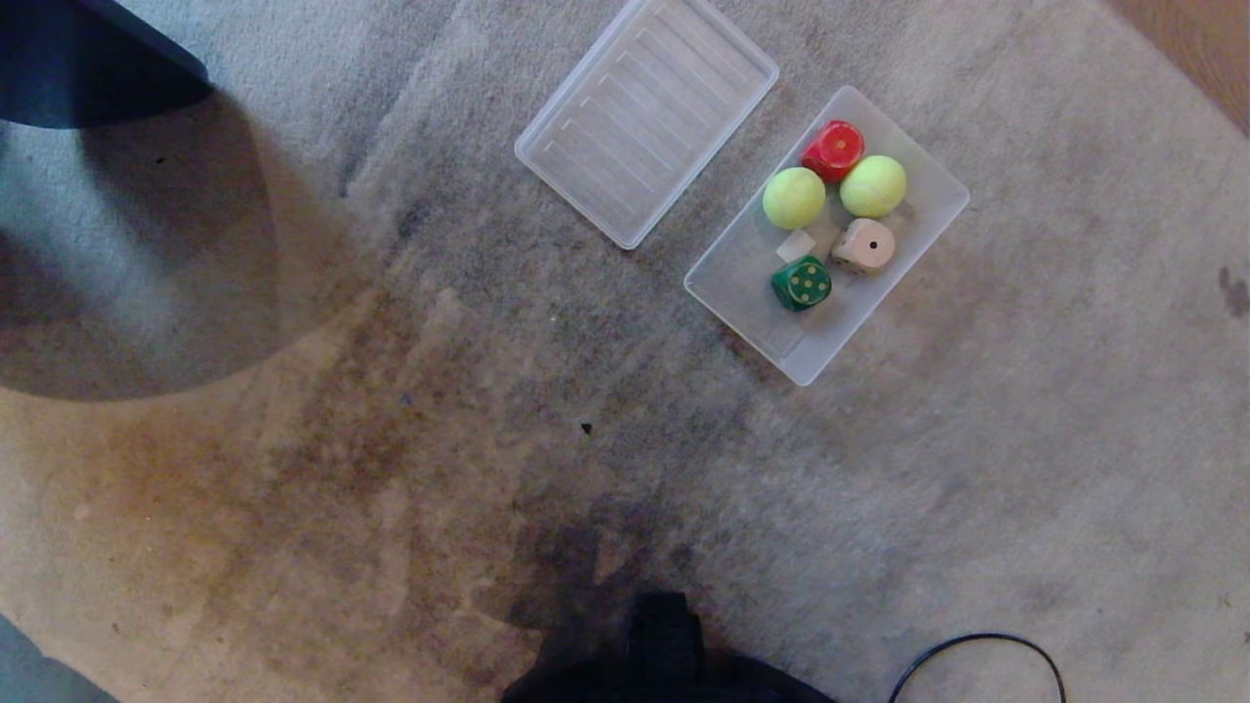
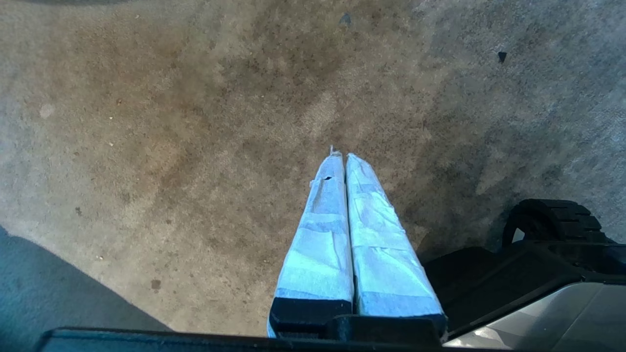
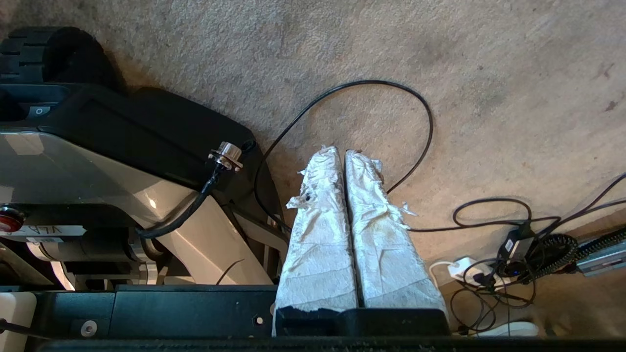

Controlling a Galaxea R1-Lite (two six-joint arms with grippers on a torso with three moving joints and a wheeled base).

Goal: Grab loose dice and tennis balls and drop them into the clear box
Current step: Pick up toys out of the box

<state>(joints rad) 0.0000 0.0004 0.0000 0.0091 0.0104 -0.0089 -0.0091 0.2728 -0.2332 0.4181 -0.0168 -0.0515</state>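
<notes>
The clear box [image 1: 928, 229] lies on the carpet at upper right of the head view. Inside it sit two tennis balls [image 1: 793, 197] [image 1: 872, 186], a red die [image 1: 834, 149], a beige die [image 1: 864, 245] and a dark green die [image 1: 802, 283]. No arm shows in the head view. My left gripper [image 2: 341, 155] hangs shut and empty over bare carpet beside my base. My right gripper [image 3: 341, 149] is shut and empty too, above carpet near a looped black cable [image 3: 420, 105].
A flat ribbed clear lid [image 1: 645, 117] lies left of the box. A dark object [image 1: 88, 59] with a large shadow fills the upper left. My black base [image 1: 664, 664] and a cable [image 1: 986, 659] are at the near edge. A tangle of cords and a plug [image 3: 518, 249] lies by the right arm.
</notes>
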